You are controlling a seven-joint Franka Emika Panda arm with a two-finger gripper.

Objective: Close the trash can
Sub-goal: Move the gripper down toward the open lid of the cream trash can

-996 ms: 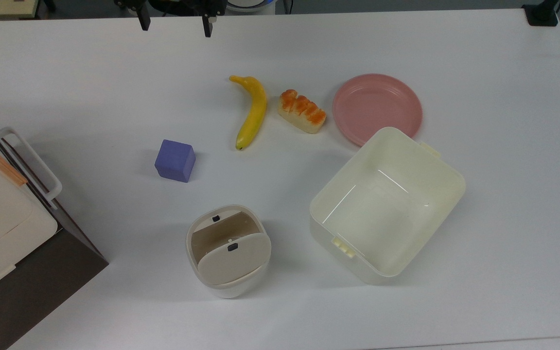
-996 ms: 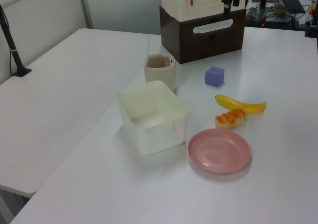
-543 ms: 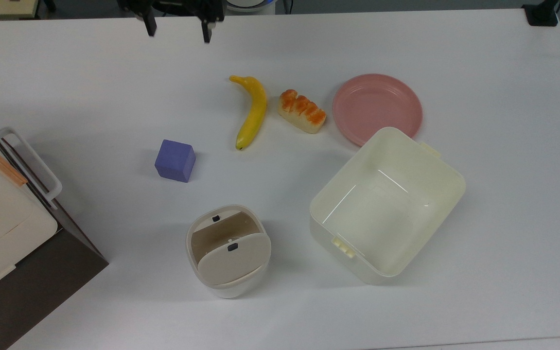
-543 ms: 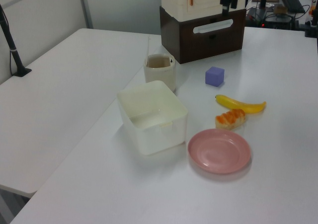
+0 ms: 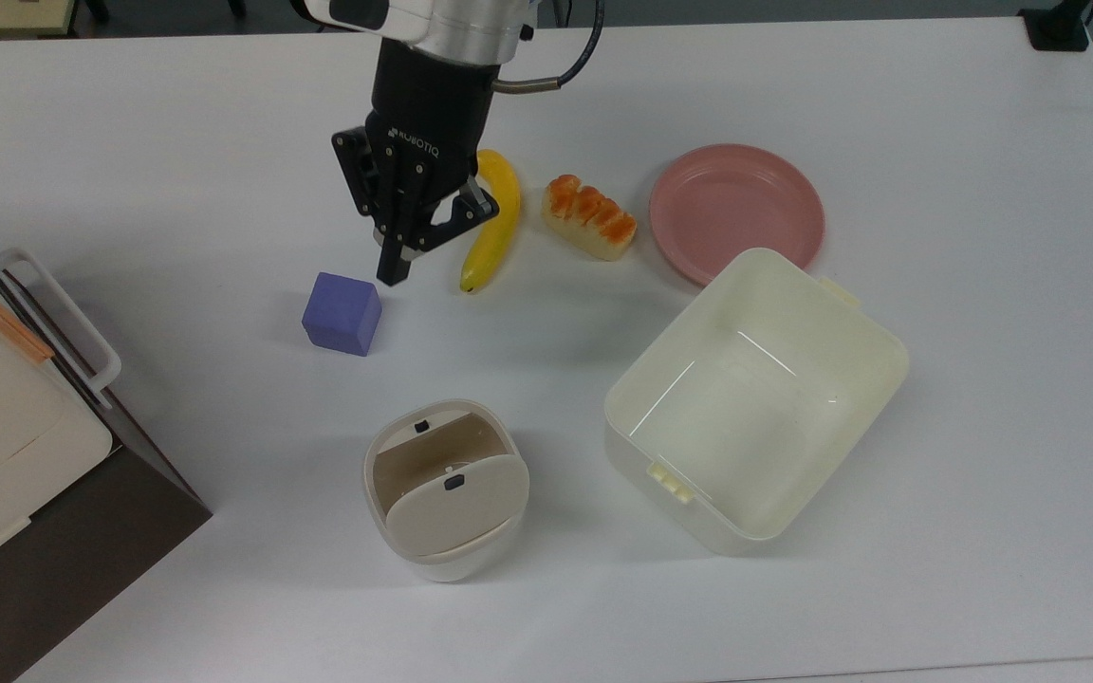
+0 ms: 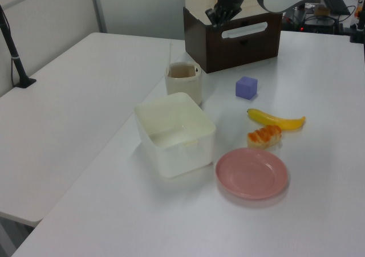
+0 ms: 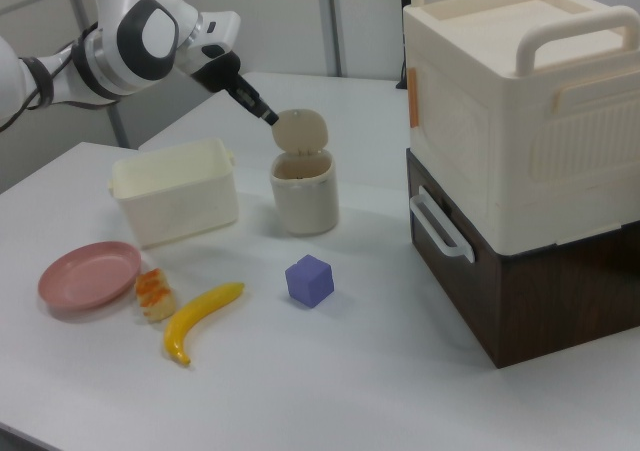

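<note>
top view: overhead, straight down | left view, right view: oblique, opposite ends | shared: table (image 5: 935, 114)

Your single white Franka arm (image 7: 110, 46) reaches in from the right view's left, its rounded white-and-grey links leading to a silver wrist collar (image 5: 456, 28) with a black cable looping off it. Below the collar, your black two-finger Robotiq gripper (image 5: 395, 270) points down and toward the top view's bottom edge, held above the table. In the top view your dark fingers (image 5: 393, 266) sit pressed together into one narrow tip, with no gap between them and nothing gripped. In the left view, the gripper (image 6: 215, 22) hangs near the upper edge, angled downward.
</note>
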